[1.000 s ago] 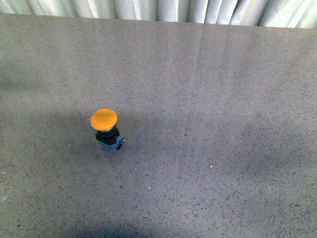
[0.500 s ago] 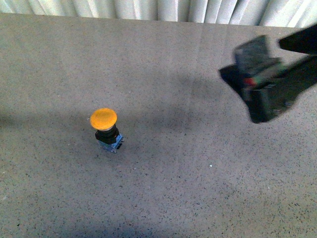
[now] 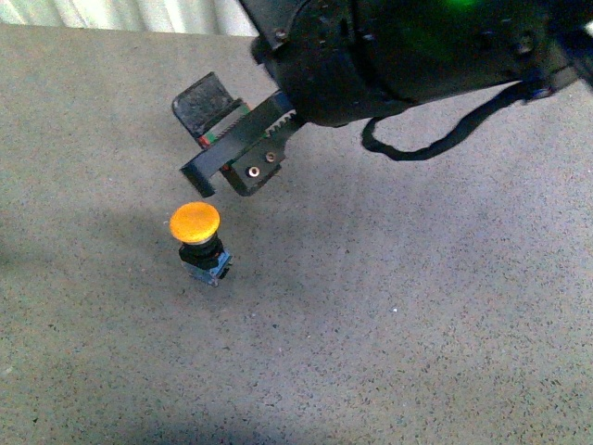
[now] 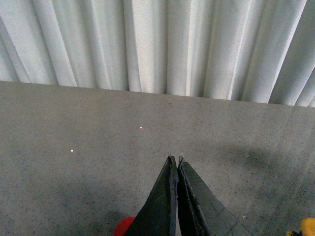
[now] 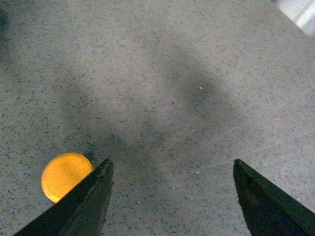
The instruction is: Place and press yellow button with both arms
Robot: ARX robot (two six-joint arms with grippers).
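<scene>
1. Sweeping in within the last second, the right claw (image 3: 195,141) hangs spread near the yellow button (image 3: 195,222), upright on the tabletop (image 3: 417,306) (approach likely begun)
2. Meanwhile the left claw (image 4: 173,160) is pressed together

Showing no readable text, label, brand, number or sign anywhere, not on the yellow button (image 3: 195,223), the right gripper (image 3: 201,139), the left gripper (image 4: 175,160) or the speckled table (image 3: 417,324).
</scene>
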